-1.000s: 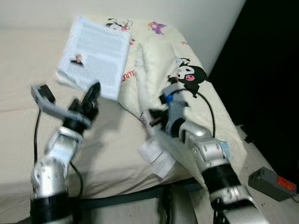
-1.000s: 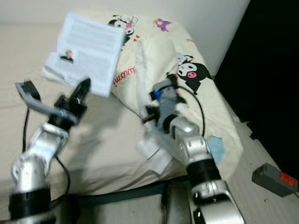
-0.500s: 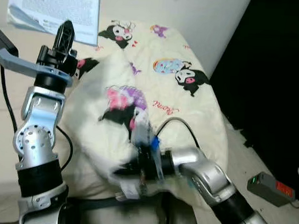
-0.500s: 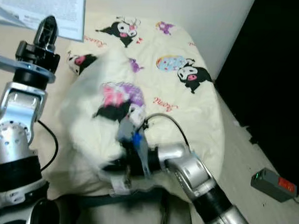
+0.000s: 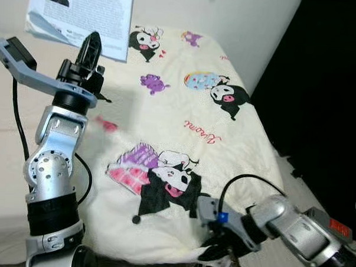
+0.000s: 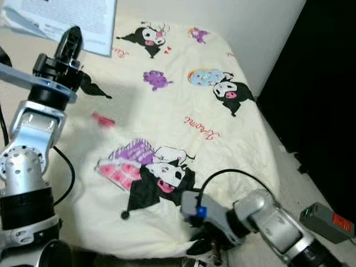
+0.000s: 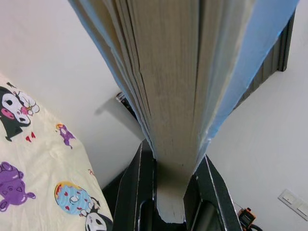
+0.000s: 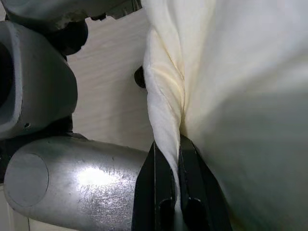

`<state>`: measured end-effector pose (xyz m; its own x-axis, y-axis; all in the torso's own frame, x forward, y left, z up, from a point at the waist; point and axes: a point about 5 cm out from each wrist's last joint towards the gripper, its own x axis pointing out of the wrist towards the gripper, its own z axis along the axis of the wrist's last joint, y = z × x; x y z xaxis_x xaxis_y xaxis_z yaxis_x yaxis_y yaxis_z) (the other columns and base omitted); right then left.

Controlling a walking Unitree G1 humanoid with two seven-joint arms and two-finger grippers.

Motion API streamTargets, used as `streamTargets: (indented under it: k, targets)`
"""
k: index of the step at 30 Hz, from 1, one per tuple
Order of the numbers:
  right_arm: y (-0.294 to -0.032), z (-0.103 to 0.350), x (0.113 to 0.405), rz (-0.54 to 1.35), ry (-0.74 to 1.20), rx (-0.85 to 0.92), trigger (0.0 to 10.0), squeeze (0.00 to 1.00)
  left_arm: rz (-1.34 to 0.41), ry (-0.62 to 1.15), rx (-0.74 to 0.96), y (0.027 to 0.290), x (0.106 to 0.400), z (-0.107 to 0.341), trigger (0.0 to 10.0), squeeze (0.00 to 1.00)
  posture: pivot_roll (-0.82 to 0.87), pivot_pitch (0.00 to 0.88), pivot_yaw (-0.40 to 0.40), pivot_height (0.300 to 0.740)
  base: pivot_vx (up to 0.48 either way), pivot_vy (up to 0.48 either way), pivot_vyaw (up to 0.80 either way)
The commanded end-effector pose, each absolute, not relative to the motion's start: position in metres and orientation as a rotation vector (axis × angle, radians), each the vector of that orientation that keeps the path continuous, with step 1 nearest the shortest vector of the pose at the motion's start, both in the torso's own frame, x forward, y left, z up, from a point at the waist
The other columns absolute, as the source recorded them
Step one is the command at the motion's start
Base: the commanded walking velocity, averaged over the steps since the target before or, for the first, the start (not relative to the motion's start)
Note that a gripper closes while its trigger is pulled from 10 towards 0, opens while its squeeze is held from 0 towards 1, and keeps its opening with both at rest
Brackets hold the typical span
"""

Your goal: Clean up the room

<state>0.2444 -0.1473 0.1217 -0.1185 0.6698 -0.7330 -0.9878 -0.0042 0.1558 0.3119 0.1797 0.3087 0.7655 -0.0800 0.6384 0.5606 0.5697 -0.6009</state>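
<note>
Left gripper clamped on thick blue-covered printed book, raised clear of bed. Right gripper pinching hem of cream cartoon-print blanket, drawn flat to bed's near edge, apparently for smoothing.

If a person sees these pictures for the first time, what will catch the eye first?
Probably the cream cartoon-print blanket spread over the bed, its near edge pinched in the right gripper low at the bedside. Next, the thick book clamped in the raised left gripper above the bed's far side.
</note>
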Motion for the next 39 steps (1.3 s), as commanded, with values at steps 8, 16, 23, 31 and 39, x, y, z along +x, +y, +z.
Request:
streamTargets:
  k: [8,16,23,31,39]
  targets:
    - [-0.223,0.116,0.235,1.298,0.977,-0.663,0.0,0.0,-0.452,-0.606,-0.881,0.169,0.311,0.315,10.0,0.0,-0.08,0.084,-0.061,0.342,0.0,0.0,0.0]
    - [-0.202,0.103,0.22,1.34,0.924,-0.61,10.0,1.0,-0.503,-0.559,-0.836,0.152,0.313,0.308,10.0,0.0,-0.08,0.076,-0.053,0.342,0.0,0.0,0.0]
    - [-0.197,0.094,0.224,1.283,0.872,-0.629,10.0,1.0,-0.499,-0.53,-0.803,0.151,0.314,0.298,10.0,0.0,-0.08,0.069,-0.054,0.342,0.0,0.0,0.0]
    - [-0.194,0.117,0.216,1.346,0.792,-0.401,10.0,1.0,-0.519,-0.495,-0.727,0.144,0.315,0.289,10.0,0.0,-0.09,0.053,-0.062,0.342,0.0,0.0,0.0]
    - [-0.248,0.142,0.223,1.093,0.794,-0.379,10.0,1.0,-0.52,-0.447,-0.603,0.139,0.315,0.273,10.0,0.0,-0.1,0.056,-0.061,0.342,0.0,0.0,0.0]
